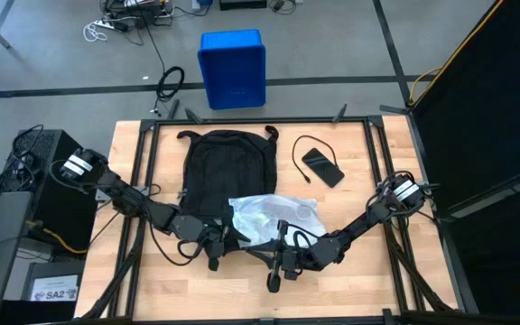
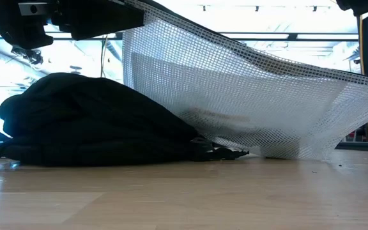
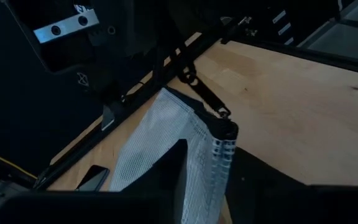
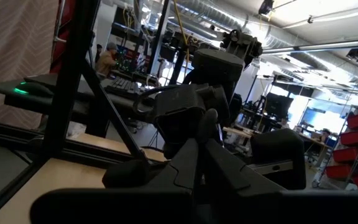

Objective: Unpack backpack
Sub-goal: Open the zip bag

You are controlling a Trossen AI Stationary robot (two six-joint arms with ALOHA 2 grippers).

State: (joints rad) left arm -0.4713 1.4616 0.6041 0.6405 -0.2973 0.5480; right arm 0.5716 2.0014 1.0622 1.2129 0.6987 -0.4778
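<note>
While the large black fabric backpack (image 1: 223,171) lies flat at the middle of the wooden tabletop (image 1: 359,280), a white mesh pouch (image 1: 273,217) spreads over its near right corner. At the pouch's near left edge, the left claw (image 1: 221,236) pinches the mesh between its 2 fingers (image 3: 224,132). Right claw (image 1: 283,262) sits near, fingers pressed together on the pouch's black zipper pull. A black phone (image 1: 322,167) with cable lies far right.

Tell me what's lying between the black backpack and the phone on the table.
Nothing: in the high view the wood between the backpack and the phone is bare, apart from the phone's thin black cable curving around its far end and left side.
</note>
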